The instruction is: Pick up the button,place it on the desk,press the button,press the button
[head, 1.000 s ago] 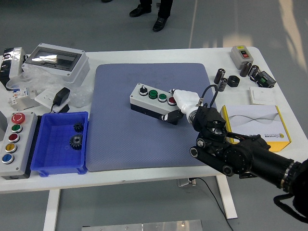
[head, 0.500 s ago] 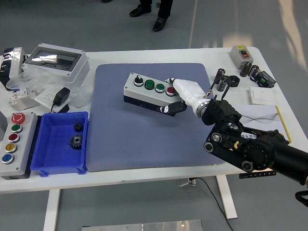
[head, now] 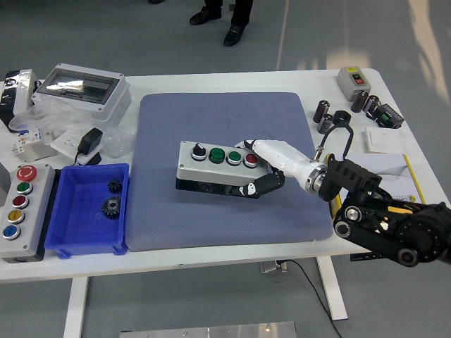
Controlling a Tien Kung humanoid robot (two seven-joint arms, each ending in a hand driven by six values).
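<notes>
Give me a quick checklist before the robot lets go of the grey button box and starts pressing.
1. Right hand gripping the grey four-button control box at its right end: ok.
2. Box over the blue-grey padded mat, well inside its edges: ok.
3. Box resting flat on the mat: cannot tell, its underside is shadowed.
4. Buttons facing up and uncovered, including the red push button nearest the hand: ok.
5. Mat around the box free of other objects: ok.
6. Left hand available: cannot tell, not in view.
</notes>
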